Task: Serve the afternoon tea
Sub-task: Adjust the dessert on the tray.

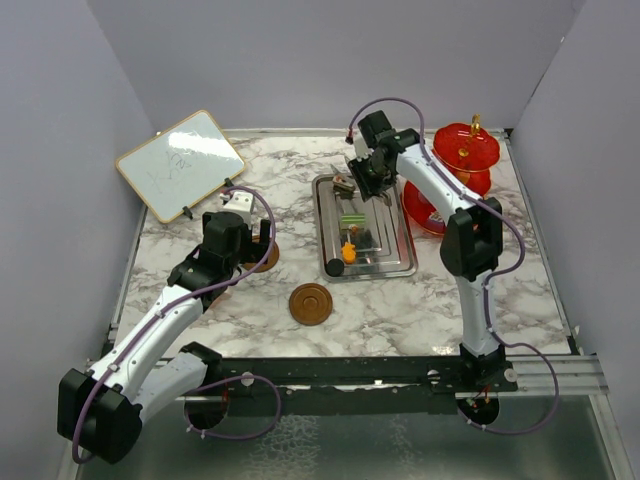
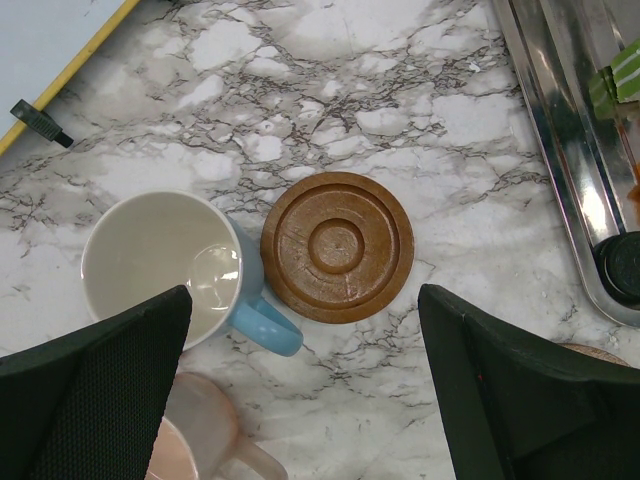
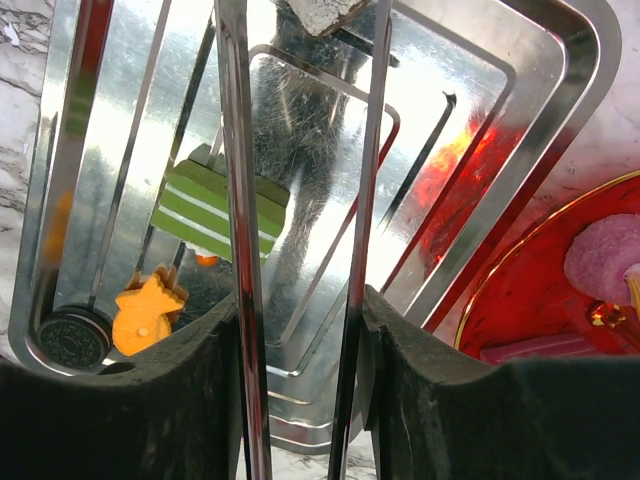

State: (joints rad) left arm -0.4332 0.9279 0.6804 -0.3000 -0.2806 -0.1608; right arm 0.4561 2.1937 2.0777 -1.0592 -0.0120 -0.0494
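My right gripper (image 3: 300,330) is shut on steel tongs (image 3: 238,200), whose two arms run up between its pads over the steel tray (image 3: 500,90). A pale cake piece (image 3: 320,12) sits at the tongs' tips. On the tray lie a green striped cake (image 3: 215,210), an orange star piece (image 3: 145,315) and a black round one (image 3: 72,340). The red stand (image 1: 455,175) rises just right of the tray, with a pink piece (image 3: 600,260) on its lower plate. My left gripper (image 2: 305,400) hangs open above bare marble, near a blue cup (image 2: 165,265), a pink cup (image 2: 200,440) and a brown saucer (image 2: 337,246).
A second saucer (image 1: 311,303) lies on the marble table (image 1: 400,310) in front of the tray. The wood-framed whiteboard (image 1: 180,163) leans at the back left. Grey walls close in the table on three sides.
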